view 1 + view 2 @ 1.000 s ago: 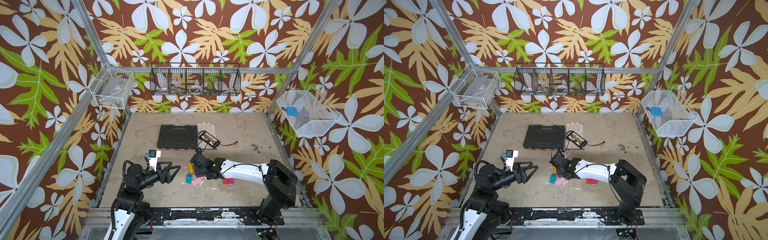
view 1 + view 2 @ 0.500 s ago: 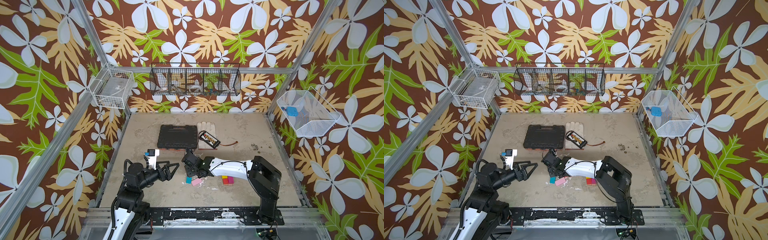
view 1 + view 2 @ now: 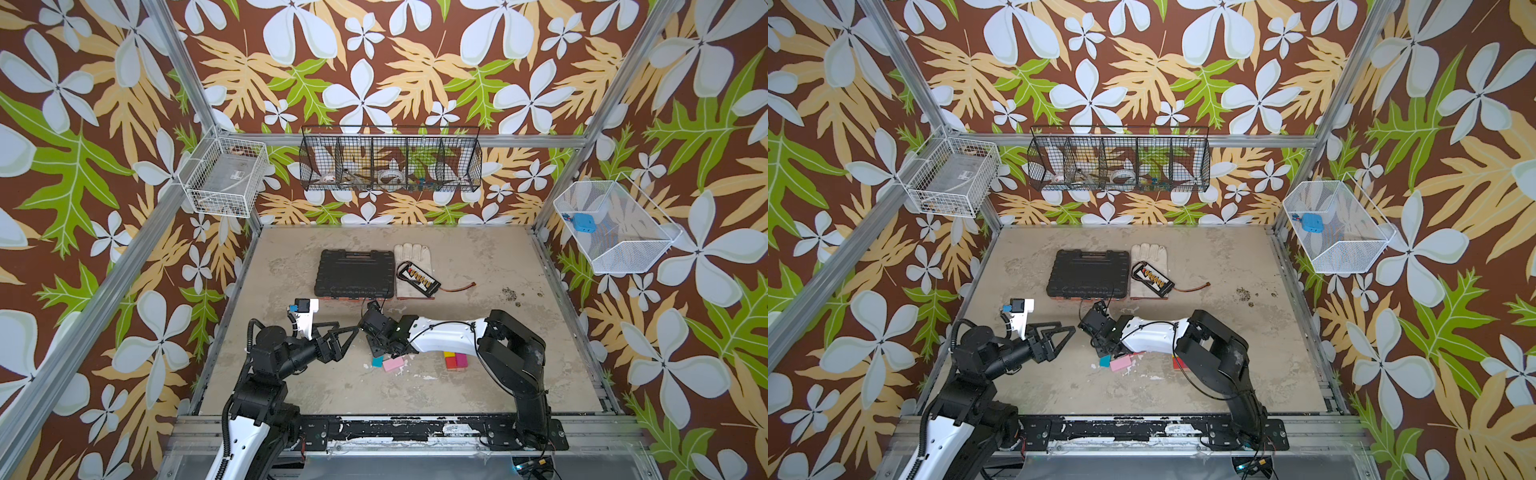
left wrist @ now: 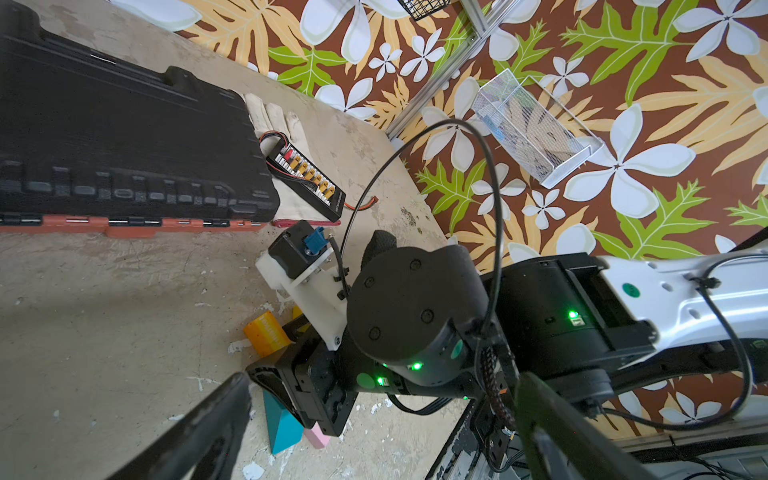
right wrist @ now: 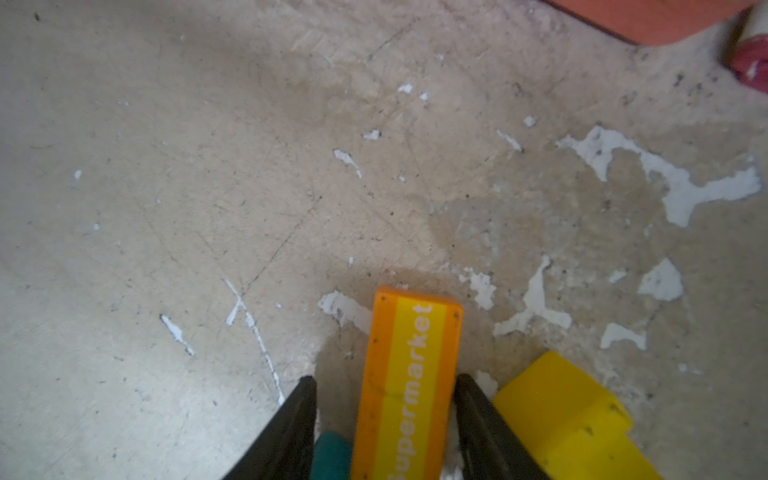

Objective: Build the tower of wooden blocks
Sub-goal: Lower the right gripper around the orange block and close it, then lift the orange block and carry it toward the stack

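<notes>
Wood blocks (image 3: 377,361) loose on the table (image 3: 478,257), all in front of the black case (image 3: 355,272).

Since a second ago: right gripper (image 5: 384,377) swung across from off the case's right front corner to just before its front edge, jaws drawn narrower. Left gripper (image 3: 351,341) in much the same spot, spread wide, empty.

Right fingers now astride the orange "Supermarket" block (image 5: 409,374): one against its side, a gap at the other, so not clamped.

That block hidden under the right wrist in both top views. Teal block (image 4: 282,424) and pink block (image 3: 392,364) partly covered; yellow block (image 5: 561,407) cut off by the frame edge. Red-yellow-magenta cluster (image 3: 455,360) half under the white forearm; stacked or side by side, cannot tell.

Left fingertip nearly touching the right wrist, little room between. Bare tabletop ahead of the case's left front corner.
</notes>
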Available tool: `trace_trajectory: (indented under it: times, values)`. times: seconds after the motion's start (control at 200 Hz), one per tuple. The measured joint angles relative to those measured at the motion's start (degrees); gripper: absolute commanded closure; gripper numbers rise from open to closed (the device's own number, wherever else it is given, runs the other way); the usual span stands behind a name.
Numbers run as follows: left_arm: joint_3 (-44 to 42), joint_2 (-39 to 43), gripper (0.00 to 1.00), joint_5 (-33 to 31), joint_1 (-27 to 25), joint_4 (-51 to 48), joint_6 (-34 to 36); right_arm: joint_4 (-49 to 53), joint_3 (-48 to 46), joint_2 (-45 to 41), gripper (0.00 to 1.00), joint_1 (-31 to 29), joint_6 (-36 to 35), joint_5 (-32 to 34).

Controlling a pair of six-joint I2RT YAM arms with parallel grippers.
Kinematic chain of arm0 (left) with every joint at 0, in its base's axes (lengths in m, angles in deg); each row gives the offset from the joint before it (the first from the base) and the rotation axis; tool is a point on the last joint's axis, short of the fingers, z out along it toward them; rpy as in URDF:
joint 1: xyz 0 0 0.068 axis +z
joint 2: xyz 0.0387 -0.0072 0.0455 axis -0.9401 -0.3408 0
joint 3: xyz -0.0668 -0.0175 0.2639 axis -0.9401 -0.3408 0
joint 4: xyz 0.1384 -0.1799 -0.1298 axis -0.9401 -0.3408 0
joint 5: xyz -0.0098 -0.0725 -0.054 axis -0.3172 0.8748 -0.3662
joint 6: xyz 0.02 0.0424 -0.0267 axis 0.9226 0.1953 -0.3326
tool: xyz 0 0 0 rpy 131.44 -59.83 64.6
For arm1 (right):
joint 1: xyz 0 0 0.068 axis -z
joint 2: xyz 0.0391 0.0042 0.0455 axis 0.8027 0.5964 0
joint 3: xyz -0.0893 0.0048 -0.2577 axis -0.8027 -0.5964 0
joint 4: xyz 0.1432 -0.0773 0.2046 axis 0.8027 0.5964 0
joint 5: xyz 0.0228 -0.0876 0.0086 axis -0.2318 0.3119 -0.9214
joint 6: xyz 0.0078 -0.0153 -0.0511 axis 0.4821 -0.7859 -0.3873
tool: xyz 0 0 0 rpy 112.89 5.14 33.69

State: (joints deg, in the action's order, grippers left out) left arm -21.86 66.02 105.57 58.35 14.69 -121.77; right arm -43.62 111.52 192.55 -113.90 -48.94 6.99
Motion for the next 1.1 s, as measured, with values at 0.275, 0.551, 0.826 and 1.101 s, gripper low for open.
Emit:
trace_trajectory:
  times: [0.275,0.551,0.826,1.101]
  values:
    - [0.0,0.07,0.0,0.28,0.02,0.02,0.0,-0.37,0.02,0.42,0.62,-0.22,0.09,1.16]
    - [-0.02,0.24,0.0,0.42,0.02,0.02,-0.02,1.09,-0.11,-1.18,0.69,-0.26,0.94,-0.09]
    - [-0.17,0.46,0.0,0.7,0.0,0.02,-0.02,3.17,-2.21,-11.23,0.71,-0.26,0.92,1.68]
    - [-0.26,0.55,0.0,1.22,0.0,0.02,-0.02,5.2,-11.98,-26.93,0.71,0.37,2.43,6.49]
